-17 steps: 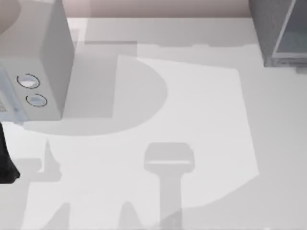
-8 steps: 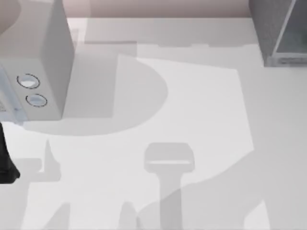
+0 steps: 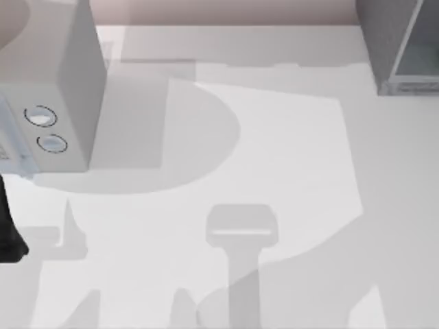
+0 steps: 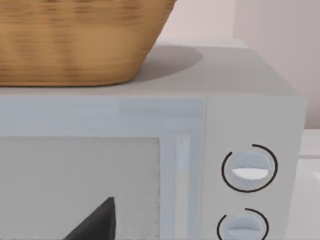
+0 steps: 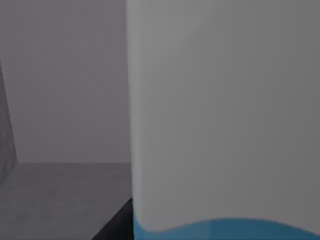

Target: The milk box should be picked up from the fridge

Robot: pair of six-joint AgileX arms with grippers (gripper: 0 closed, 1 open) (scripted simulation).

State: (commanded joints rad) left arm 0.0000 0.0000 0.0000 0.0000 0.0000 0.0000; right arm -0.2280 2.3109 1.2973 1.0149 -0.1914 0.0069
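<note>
White table (image 3: pixel 288 151): carries two appliances. At the top view's left stands a light grey microwave (image 3: pixel 48 75) with two round dials (image 4: pixel 249 169); a woven basket (image 4: pixel 75 40) sits on its roof, as the left wrist view shows. At the far right corner stands the fridge (image 3: pixel 384 41), dark grey and speckled, with a pale glassy panel (image 3: pixel 418 58) angled out from its body.

Left arm (image 3: pixel 8 229): parked at the table's left edge, in front of the microwave door. A dark wedge low in the left wrist view may be part of the left hand; whether its fingers are wide or narrow cannot be told.

Right arm: its wrist camera looks into a grey-walled, grey-floored space, judged to be the fridge interior. The milk box (image 5: pixel 225 125) stands upright there, very close to the lens: white upper face, sky-blue band starting lower down. State of the right hand cannot be told.

Handling estimate for the milk box: small carton, likely light, with flat, stiff-ish walls that would dent under a hard squeeze. The smooth printed faces could slip. Best hold is judged to be across two opposite flat sides at mid-height, below the gabled top, with moderate force. It should then be drawn straight out, clear of the fridge walls.
</note>
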